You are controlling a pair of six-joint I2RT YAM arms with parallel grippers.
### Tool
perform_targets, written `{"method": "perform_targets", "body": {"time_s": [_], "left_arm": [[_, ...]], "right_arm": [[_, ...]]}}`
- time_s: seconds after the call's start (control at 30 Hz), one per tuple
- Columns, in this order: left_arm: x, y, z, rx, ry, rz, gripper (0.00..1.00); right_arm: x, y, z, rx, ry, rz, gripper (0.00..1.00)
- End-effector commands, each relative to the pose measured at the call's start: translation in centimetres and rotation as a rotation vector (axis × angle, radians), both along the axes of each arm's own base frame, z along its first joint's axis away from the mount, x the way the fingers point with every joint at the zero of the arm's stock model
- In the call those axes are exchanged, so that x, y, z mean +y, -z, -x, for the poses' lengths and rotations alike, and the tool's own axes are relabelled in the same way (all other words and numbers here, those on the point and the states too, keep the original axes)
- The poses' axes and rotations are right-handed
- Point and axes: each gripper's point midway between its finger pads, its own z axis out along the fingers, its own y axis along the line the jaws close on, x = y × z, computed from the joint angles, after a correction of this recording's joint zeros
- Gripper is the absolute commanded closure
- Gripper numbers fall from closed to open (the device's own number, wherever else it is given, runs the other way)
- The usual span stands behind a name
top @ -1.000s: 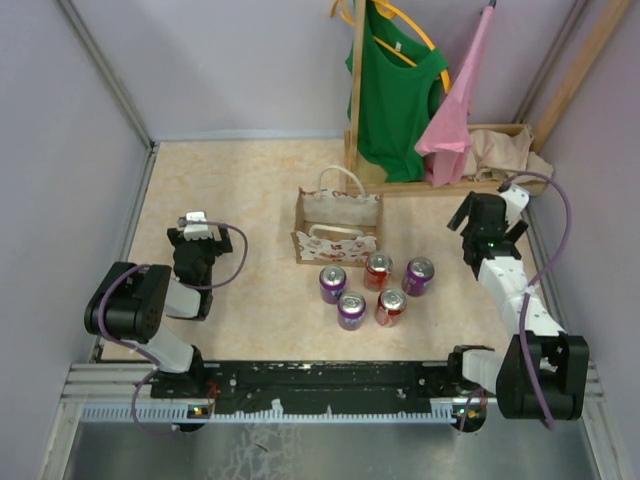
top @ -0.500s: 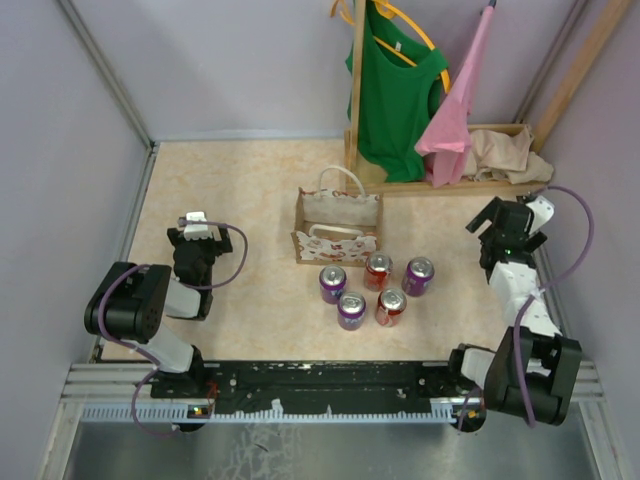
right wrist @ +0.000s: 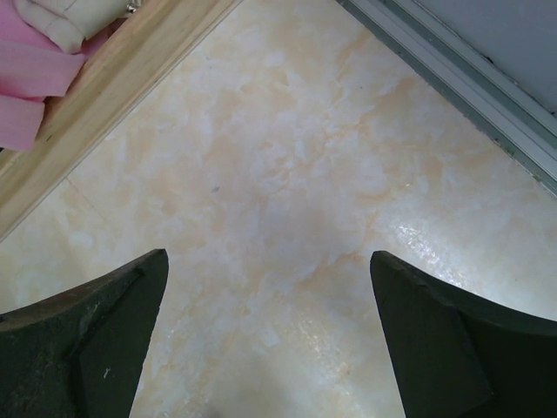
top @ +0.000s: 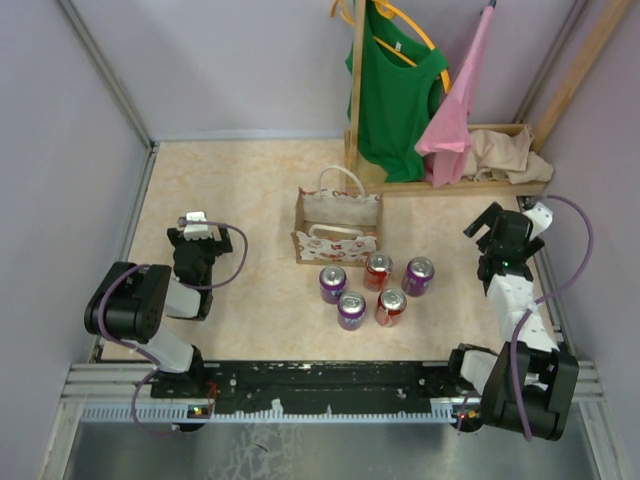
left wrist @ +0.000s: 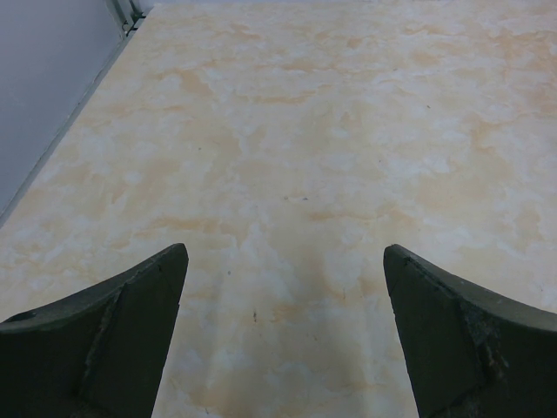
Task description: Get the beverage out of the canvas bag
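Note:
The canvas bag (top: 337, 227), cream with red floral print and white loop handles, stands upright mid-table; I cannot see inside it. Several cans stand just in front of it: purple ones (top: 332, 283), (top: 351, 309), (top: 418, 275) and red ones (top: 378, 270), (top: 390, 306). My left gripper (top: 193, 222) is open and empty over bare table at the left (left wrist: 283, 261). My right gripper (top: 497, 225) is open and empty near the right edge (right wrist: 270, 261), well right of the cans.
A wooden rack (top: 440, 185) at the back right holds a green shirt (top: 395, 85) and pink garment (top: 455, 110), with beige cloth (top: 505, 150) on its base. The rack's wooden base (right wrist: 113, 83) and the table's metal rail (right wrist: 461, 74) lie near my right gripper.
My right arm has drawn back rightward toward the table's right edge and turned slightly. The left arm, bag and cans have not moved.

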Motion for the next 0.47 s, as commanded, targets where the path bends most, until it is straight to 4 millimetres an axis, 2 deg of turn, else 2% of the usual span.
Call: {"method": "perform_targets", "body": {"time_s": [0.0,0.43], "left_arm": [[0.09,-0.42,0.00,-0.025,-0.008,0.012,0.00],[0.11,-0.42,0.01,-0.025,-0.008,0.012,0.00]], "right_arm": [[-0.84,-1.66,-0.34,-0.055,0.060,0.037,0.01],[-0.63,-1.25,-0.51,-0.018,0.072,0.044,0.01]]}}
